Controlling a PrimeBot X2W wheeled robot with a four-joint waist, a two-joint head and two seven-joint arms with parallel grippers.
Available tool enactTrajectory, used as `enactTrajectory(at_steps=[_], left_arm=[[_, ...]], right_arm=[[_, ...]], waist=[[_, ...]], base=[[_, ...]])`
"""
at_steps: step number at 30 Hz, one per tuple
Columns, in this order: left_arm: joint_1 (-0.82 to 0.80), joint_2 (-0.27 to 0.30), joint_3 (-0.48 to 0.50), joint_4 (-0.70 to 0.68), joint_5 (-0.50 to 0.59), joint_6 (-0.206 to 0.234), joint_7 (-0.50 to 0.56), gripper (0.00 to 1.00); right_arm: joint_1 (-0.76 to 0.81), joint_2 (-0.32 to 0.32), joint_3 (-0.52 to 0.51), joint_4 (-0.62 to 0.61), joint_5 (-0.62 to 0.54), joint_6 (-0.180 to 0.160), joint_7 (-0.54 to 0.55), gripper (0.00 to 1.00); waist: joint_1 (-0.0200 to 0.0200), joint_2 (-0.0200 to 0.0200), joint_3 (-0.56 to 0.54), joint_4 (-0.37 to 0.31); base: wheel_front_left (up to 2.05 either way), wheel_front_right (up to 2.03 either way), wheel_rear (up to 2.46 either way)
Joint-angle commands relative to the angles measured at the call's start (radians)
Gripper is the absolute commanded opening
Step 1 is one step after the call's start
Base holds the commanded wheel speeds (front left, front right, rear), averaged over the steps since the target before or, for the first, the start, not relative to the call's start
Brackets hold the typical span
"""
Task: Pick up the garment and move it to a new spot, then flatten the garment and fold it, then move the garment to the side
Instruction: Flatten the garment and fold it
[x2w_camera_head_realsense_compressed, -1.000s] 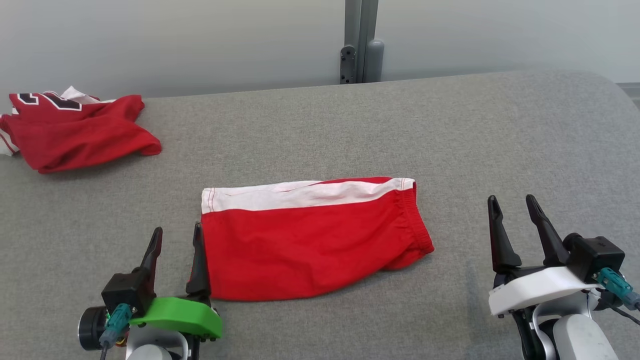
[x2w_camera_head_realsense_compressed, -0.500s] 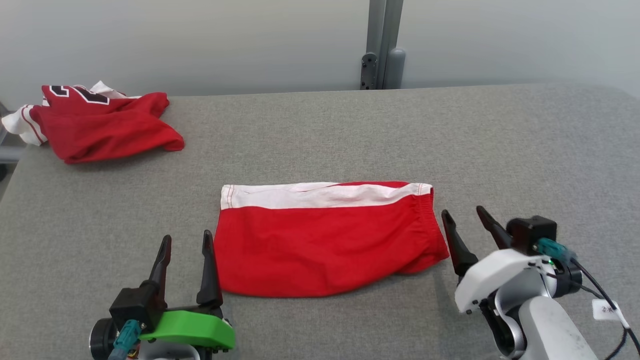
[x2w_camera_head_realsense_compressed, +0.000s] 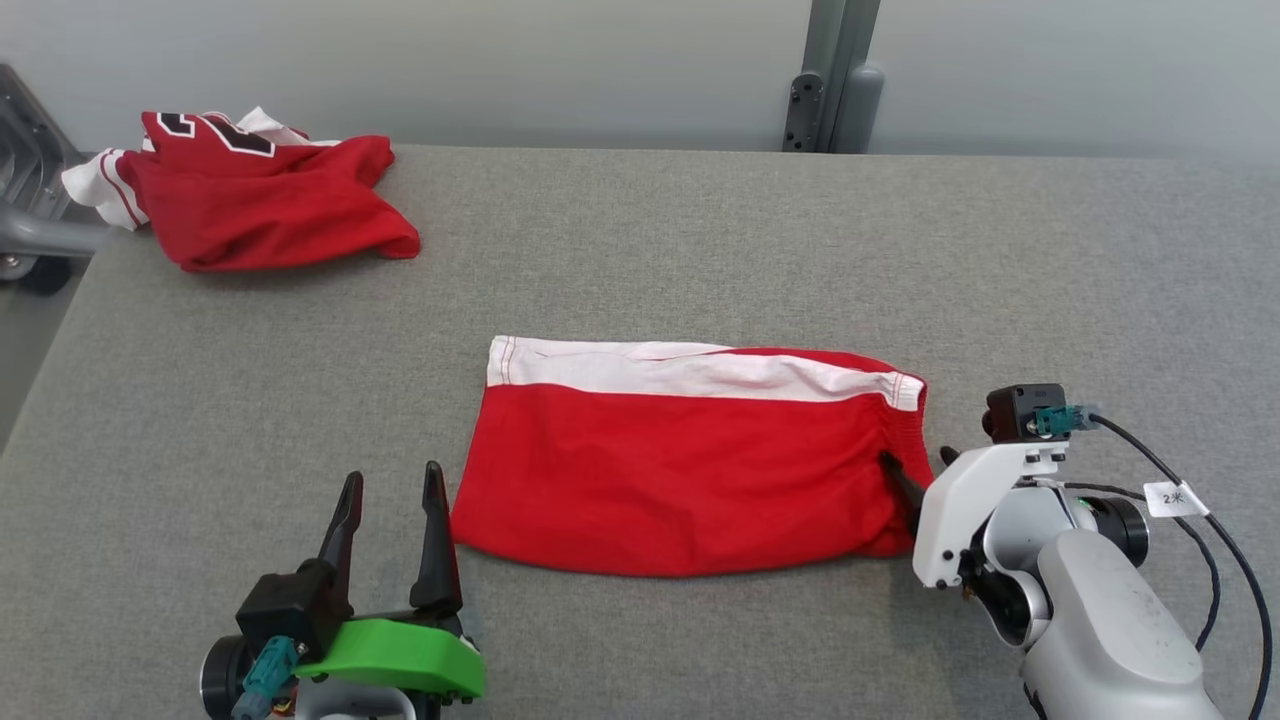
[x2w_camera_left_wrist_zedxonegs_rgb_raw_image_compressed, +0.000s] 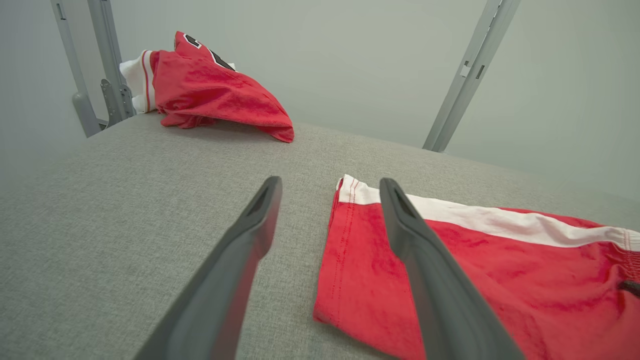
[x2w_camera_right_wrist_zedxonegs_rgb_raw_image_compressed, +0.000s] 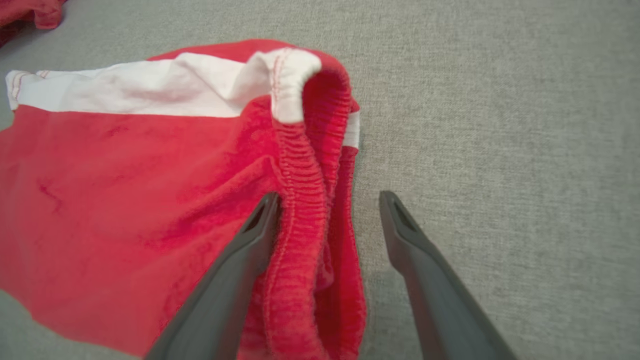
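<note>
- The right gripper (x2w_camera_head_realsense_compressed: 915, 462) has come in from well clear of the red shorts (x2w_camera_head_realsense_compressed: 680, 480) to their 3 o'clock edge. The head view has also swung, so the whole scene sits shifted in the frame.
- The left gripper (x2w_camera_head_realsense_compressed: 392, 475) keeps its place just beside the shorts' 8 o'clock corner.
- Shorts: lying flat near the middle of the grey table (x2w_camera_head_realsense_compressed: 700, 250). A white stripe (x2w_camera_head_realsense_compressed: 690, 372) runs along their 12 o'clock edge, and the elastic waistband (x2w_camera_right_wrist_zedxonegs_rgb_raw_image_compressed: 300, 165) is at 3 o'clock.
- Right gripper, wrist view (x2w_camera_right_wrist_zedxonegs_rgb_raw_image_compressed: 329, 197): the jaws are spread wide and nothing is clamped. The bunched waistband stands between the two fingers. One finger is over the red cloth (x2w_camera_right_wrist_zedxonegs_rgb_raw_image_compressed: 125, 200) and the other is over bare table. I cannot tell whether either finger touches.
- Left gripper, wrist view (x2w_camera_left_wrist_zedxonegs_rgb_raw_image_compressed: 330, 181): the jaws are wide apart and empty. One finger is over bare table and the other hangs just beside the hem end of the shorts (x2w_camera_left_wrist_zedxonegs_rgb_raw_image_compressed: 500, 260).
- A crumpled red jersey (x2w_camera_head_realsense_compressed: 260, 205) with white trim and black lettering sits at the table's 10 o'clock corner, well apart from the shorts. It also shows in the left wrist view (x2w_camera_left_wrist_zedxonegs_rgb_raw_image_compressed: 215, 95).
- A grey metal post (x2w_camera_head_realsense_compressed: 835, 75) rises behind the table at 12 o'clock.
- A white tag (x2w_camera_head_realsense_compressed: 1172, 497) hangs on the right arm's cable.
</note>
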Motion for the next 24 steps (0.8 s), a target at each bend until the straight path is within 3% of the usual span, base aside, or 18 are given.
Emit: enactTrajectory(at_steps=[1, 7, 8, 9, 10, 14, 18, 24], left_arm=[[-0.017, -0.002, 0.006, 0.001, 0.014, -0.006, -0.001, 1.0], [-0.024, -0.006, 0.011, 0.001, 0.017, -0.013, -0.001, 1.0], [-0.025, -0.007, 0.013, 0.001, 0.018, -0.014, -0.001, 1.0], [-0.027, -0.007, 0.014, 0.002, 0.018, -0.014, -0.001, 1.0], [-0.028, -0.007, 0.015, 0.004, 0.019, -0.015, -0.001, 1.0], [-0.031, -0.008, 0.014, 0.006, 0.023, -0.015, -0.001, 1.0], [-0.032, -0.009, 0.02, 0.005, 0.019, -0.014, -0.001, 1.0], [-0.031, -0.008, 0.014, 0.001, 0.013, -0.011, -0.001, 1.0]], right_arm=[[-0.016, -0.01, 0.004, 0.017, 0.021, 0.0, 0.009, 1.0], [-0.04, -0.01, 0.029, 0.081, 0.079, 0.0, 0.041, 1.0], [-0.042, -0.008, 0.034, 0.09, 0.091, 0.0, 0.044, 0.84], [-0.045, -0.007, 0.039, 0.097, 0.103, 0.0, 0.048, 0.49], [-0.048, -0.007, 0.044, 0.105, 0.114, 0.0, 0.052, 0.44], [-0.062, -0.016, 0.065, 0.124, 0.141, 0.0, 0.045, 0.0], [-0.077, -0.039, 0.094, 0.115, 0.188, 0.0, 0.057, 0.0], [-0.098, -0.13, 0.114, 0.06, 0.262, -0.001, 0.095, 0.0]], waist=[[0.0, -0.0001, 0.013, 0.009], [0.0, -0.0001, 0.028, 0.012], [0.0, -0.0001, 0.03, 0.011], [0.0, -0.0001, 0.033, 0.011], [0.0, -0.0001, 0.034, 0.01], [0.0, -0.0001, 0.04, 0.004], [0.0, -0.0001, 0.044, -0.015], [0.0, -0.0001, 0.048, -0.061]], base=[[0.0, 0.0, 0.0], [0.0, 0.0, 0.0], [0.0, 0.0, 0.0], [0.0, 0.0, 0.0], [0.0, 0.0, 0.0], [0.0, 0.0, 0.0], [0.0, 0.0, 0.0], [0.0, 0.0, 0.0]])
